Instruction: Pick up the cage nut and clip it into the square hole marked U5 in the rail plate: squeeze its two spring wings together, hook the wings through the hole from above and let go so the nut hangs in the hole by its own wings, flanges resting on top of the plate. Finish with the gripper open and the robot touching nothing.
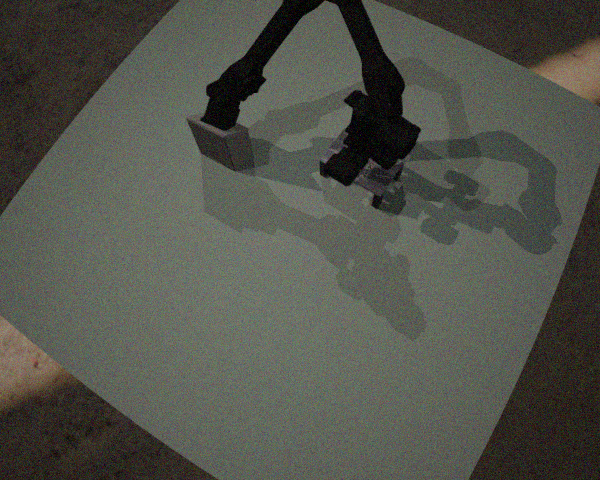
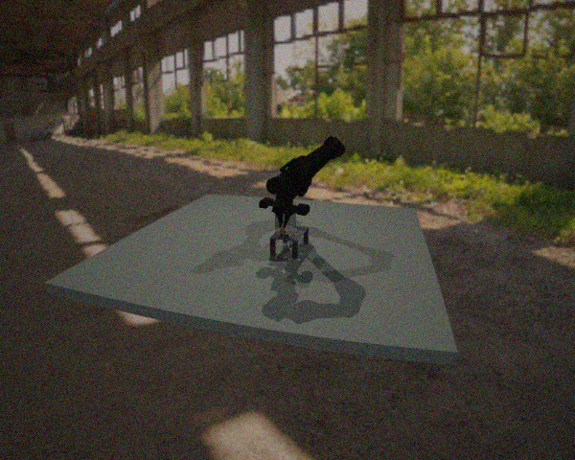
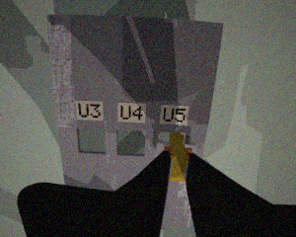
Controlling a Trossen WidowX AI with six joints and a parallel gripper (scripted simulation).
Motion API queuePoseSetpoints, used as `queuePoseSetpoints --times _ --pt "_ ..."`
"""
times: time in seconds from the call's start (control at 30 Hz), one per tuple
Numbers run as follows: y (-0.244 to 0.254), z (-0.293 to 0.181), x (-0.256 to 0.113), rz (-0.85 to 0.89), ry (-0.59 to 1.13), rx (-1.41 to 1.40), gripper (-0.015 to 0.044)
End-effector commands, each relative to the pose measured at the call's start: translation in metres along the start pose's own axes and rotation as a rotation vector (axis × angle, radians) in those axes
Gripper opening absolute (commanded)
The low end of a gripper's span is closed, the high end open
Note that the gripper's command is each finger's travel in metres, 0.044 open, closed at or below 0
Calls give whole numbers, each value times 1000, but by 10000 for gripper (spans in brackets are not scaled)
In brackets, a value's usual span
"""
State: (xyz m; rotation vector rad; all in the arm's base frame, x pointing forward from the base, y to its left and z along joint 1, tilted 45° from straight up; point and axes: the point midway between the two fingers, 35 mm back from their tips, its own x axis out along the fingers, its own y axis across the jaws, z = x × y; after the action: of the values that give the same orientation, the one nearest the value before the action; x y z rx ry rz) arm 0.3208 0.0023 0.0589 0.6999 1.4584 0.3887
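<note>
The black jaws are pinching the yellow and orange nut between their tips. In the wrist view the nut is sitting at the square hole just below the U5 label, covering part of it; how deep its wings are reaching cannot be told. The plate is standing on short legs above the tabletop. The U3 and U4 holes are lying alongside, showing nothing in them.
</note>
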Motion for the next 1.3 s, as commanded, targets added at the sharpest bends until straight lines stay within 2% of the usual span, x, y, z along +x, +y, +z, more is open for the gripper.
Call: queuePoseSetpoints --times 0.0,1.27 --pt "0 1 -2 -5 -5 0 26" --pt "-2 1 0 34 -4 -1 26"
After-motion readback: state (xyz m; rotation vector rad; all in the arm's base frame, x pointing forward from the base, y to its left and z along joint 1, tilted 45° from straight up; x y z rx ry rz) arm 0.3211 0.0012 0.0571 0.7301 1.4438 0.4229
